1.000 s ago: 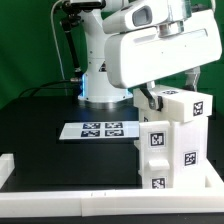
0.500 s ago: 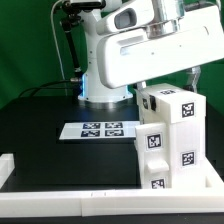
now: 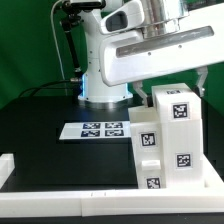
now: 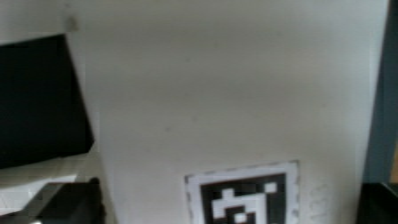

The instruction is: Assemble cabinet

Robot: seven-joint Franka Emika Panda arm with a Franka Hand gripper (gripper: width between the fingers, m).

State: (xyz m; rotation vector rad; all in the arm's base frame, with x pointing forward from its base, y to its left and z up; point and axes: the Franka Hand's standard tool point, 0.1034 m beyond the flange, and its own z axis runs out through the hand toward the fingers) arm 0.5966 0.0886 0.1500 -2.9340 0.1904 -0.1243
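Note:
The cabinet (image 3: 170, 140) is a large white box with black-and-white marker tags on its faces, at the exterior view's right. It looks stepped, with a taller part at the right and a lower part at the left. My gripper (image 3: 152, 90) comes down on its top, just under the big white hand; the fingertips show at either side of the box's top. The cabinet moves with the hand, so the gripper is shut on it. In the wrist view the cabinet's white face (image 4: 231, 100) fills the picture very close, with one tag (image 4: 244, 200) on it.
The marker board (image 3: 100, 130) lies flat on the black table to the exterior view's left of the cabinet. A low white rail (image 3: 60, 178) runs along the table's front edge. The arm's base (image 3: 100, 88) stands at the back.
The hand has moved slightly toward the exterior view's left, and the cabinet has shifted and turned with it; its upper part now shows a tag on top.

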